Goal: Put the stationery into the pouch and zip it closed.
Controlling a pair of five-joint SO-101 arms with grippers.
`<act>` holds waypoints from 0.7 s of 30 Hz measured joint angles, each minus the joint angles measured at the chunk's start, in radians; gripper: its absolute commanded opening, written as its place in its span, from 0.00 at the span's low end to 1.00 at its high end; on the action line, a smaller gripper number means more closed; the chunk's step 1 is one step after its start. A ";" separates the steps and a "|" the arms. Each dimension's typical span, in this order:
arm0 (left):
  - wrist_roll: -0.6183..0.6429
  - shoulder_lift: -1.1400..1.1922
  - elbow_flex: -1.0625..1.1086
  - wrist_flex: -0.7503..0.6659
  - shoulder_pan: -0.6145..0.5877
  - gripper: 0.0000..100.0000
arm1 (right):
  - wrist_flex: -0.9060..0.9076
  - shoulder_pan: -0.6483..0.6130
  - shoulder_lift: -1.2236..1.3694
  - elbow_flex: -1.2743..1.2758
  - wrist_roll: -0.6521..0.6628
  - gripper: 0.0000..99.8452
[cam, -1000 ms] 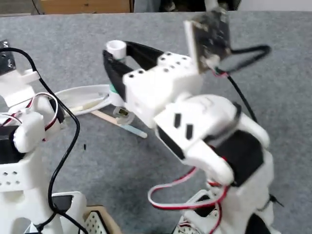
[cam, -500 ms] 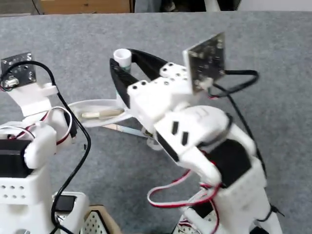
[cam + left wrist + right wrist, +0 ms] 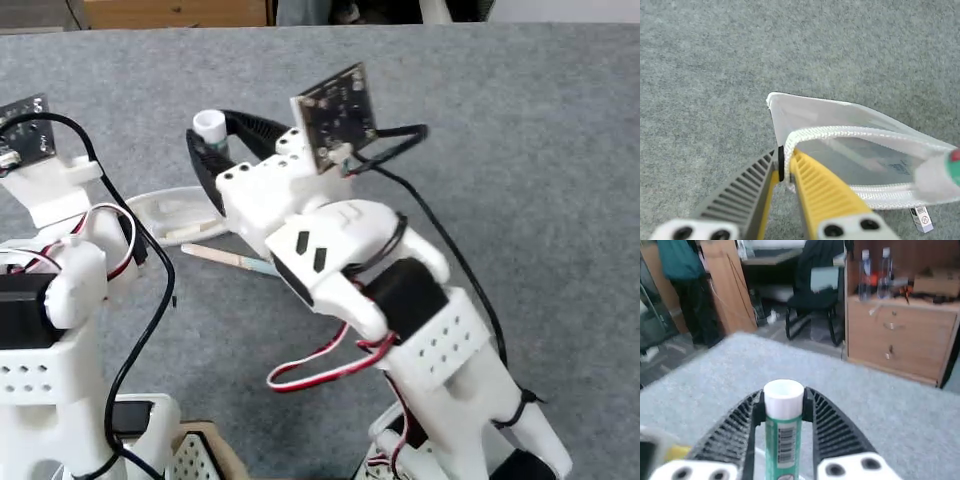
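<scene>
Grippers both clenched: left gripper (image 3: 782, 162) pinching the pouch (image 3: 840, 120) rim, right gripper (image 3: 783, 399) grasping a glue stick (image 3: 782, 440).
On the grey desk (image 3: 520, 120), the pouch lies open-mouthed at ten o'clock from centre; glue stick at its one o'clock, pen (image 3: 232, 258) at four.

The grey bench (image 3: 520, 120) carries the white pouch (image 3: 165, 208), lying open; a thin stick (image 3: 225, 257) lies just beside it.

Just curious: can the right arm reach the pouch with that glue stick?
Probably yes: the left end effector holds the pouch by its rim, mouth gaping, and the glue stick hangs close by it.
</scene>
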 measured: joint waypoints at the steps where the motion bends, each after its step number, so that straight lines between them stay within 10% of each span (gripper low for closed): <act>1: 0.000 0.000 0.000 -0.003 0.000 0.03 | -0.021 0.000 0.000 0.025 0.002 0.01; 21: 0.002 0.005 0.002 -0.009 0.002 0.03 | 0.009 -0.006 -0.069 0.153 0.201 0.01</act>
